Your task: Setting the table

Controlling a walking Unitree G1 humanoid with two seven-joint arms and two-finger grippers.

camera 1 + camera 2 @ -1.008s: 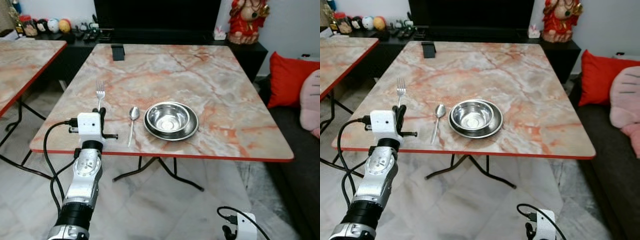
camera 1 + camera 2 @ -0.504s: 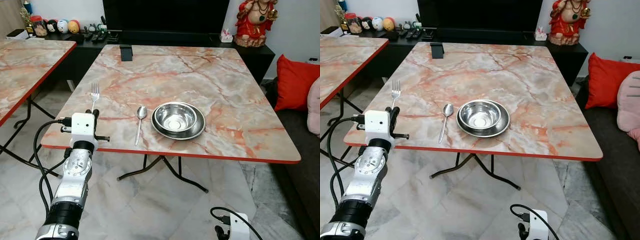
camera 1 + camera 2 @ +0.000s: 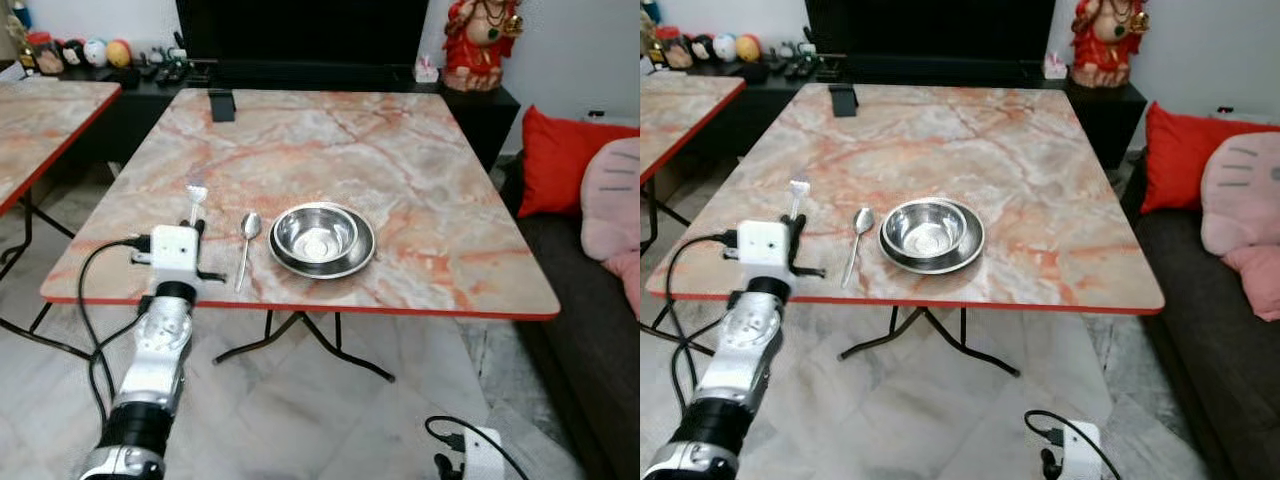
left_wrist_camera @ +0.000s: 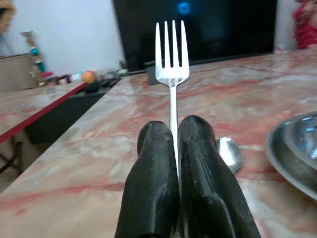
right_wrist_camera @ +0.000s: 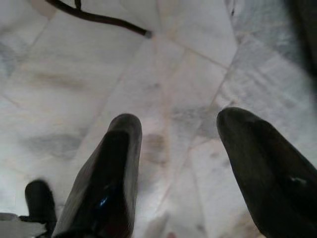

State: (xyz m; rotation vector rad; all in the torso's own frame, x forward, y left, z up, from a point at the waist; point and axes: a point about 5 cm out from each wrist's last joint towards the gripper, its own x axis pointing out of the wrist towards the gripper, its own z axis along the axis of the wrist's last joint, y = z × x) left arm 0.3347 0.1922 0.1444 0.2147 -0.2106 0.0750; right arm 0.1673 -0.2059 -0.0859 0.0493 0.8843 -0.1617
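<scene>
The left gripper (image 4: 177, 148), fingers clamped on the fork (image 4: 171, 59), has seemingly lifted it above the surface (image 3: 420, 160) at lower left, unplaced.

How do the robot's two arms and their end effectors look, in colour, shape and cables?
The left arm is silver with a black cuff, a white wrist box and a looping black cable. Its end effector has two long, rounded black fingers. The right end effector has the same black fingers, with a white box and black cable.
</scene>
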